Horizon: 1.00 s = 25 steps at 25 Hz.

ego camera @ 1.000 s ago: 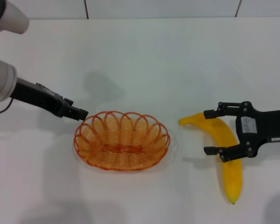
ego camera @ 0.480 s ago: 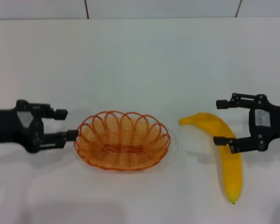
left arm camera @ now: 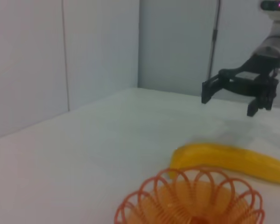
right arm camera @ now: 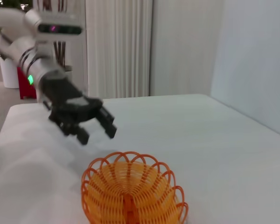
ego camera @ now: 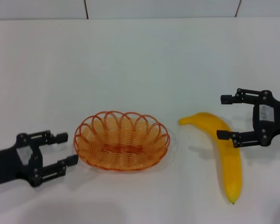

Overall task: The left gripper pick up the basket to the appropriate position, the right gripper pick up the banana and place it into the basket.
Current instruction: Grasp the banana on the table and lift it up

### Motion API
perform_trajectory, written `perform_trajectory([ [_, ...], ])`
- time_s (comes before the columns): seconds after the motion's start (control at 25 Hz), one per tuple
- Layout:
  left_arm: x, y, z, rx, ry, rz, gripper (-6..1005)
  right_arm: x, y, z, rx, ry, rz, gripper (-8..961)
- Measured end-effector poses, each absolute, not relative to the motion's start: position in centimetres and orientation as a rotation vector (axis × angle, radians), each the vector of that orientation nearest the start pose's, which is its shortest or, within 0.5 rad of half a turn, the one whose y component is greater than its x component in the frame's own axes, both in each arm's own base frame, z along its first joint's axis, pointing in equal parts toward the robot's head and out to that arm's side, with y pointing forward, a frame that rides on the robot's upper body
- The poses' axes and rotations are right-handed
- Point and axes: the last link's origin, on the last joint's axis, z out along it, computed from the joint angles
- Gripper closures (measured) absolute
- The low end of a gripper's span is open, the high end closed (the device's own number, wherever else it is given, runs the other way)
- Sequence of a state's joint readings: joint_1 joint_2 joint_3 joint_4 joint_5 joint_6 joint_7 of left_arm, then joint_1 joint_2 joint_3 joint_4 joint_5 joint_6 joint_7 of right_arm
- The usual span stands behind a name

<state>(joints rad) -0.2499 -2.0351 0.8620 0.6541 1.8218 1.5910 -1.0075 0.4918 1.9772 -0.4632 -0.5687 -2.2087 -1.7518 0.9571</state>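
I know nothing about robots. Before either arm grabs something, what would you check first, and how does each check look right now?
1. Left gripper jaws open: ok.
2. Left gripper lined up with the basket rim: not ok; it sits to the basket's left, not touching.
3. Basket empty and upright: ok.
4. Right gripper jaws open: ok.
5. Right gripper around the banana: not ok; it is by the banana's right side, jaws not astride it.
6. Banana lying free on the table, clear of the basket: ok.

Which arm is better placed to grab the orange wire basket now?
Left. The left gripper, open, sits just beside the left end of the orange wire basket on the white table. The right gripper, open, is over by the yellow banana.
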Motion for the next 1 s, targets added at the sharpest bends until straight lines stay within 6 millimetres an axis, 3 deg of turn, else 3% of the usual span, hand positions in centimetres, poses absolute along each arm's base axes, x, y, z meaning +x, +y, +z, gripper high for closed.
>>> perform_trajectory([
  [0.28,-34.0,24.4,0.4,-2.650,-0.413,-0.603,396,30.7,29.7,4.7,-2.749,0.277,0.632,64],
  [0.48,-33.9,24.9,0.8,-2.624,-0.406,-0.615,395,29.4,30.3,8.6,-2.688,0.383,0.567,64],
  [0.68,-33.7,25.3,0.9,-2.617,-0.397,-0.623,396,27.5,30.8,10.7,-2.702,0.477,0.449,64],
  [0.84,-33.7,25.6,1.3,-2.593,-0.396,-0.633,396,26.0,30.9,10.9,-2.767,0.557,0.272,64],
  [1.0,-33.8,25.4,1.4,-2.582,-0.404,-0.638,396,24.3,30.8,10.0,-2.848,0.490,0.109,65],
])
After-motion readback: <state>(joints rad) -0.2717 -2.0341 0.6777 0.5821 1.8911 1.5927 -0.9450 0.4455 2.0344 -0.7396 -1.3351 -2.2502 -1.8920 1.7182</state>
